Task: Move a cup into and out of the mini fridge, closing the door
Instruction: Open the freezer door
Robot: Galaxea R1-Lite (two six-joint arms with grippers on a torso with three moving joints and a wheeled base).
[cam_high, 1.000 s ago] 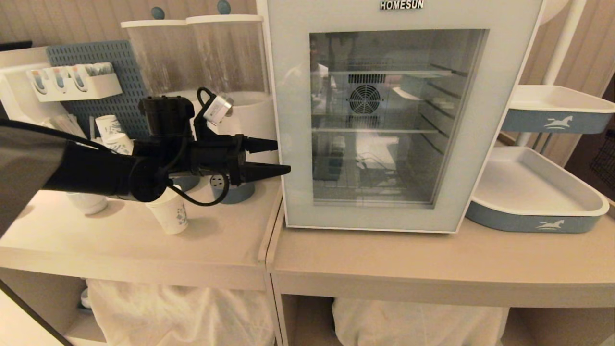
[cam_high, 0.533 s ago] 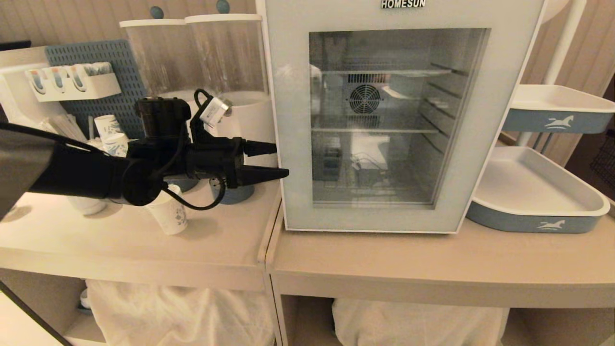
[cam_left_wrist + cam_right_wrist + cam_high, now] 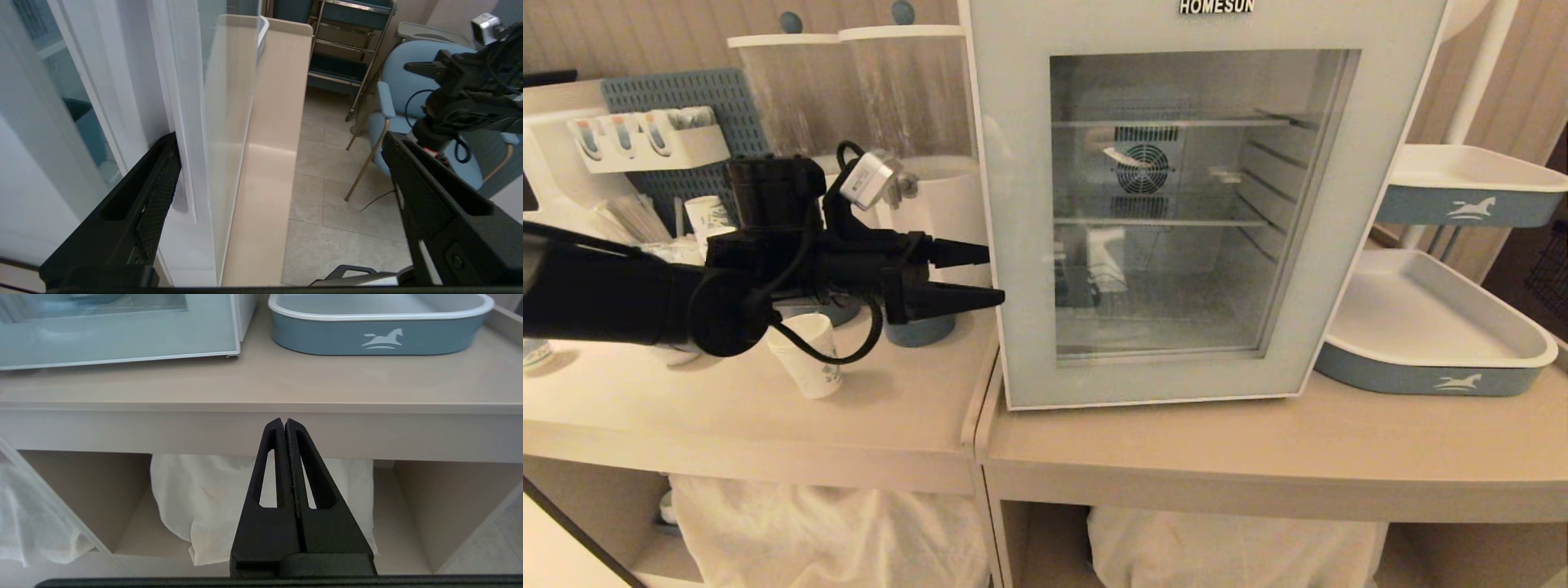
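Counter (image 3: 1176,445): fridge (image 3: 1205,16), door (image 3: 1021,343) swung slightly ajar. Left gripper (image 3: 980,278): spread wide, one finger (image 3: 157,192) behind the door's edge. Advice: draw outward along the hinge arc, finger kept hooked. Right gripper (image 3: 284,428): pressed together, parked low. Cup: on the counter, left of the fridge.

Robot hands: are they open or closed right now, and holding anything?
Left hand: open, holding nothing, at the door's edge.
Right hand: closed, empty.

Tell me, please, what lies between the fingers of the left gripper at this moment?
The door's left edge. In the left wrist view the open left gripper straddles it: one finger lies against its inner side, the other stands apart outside.
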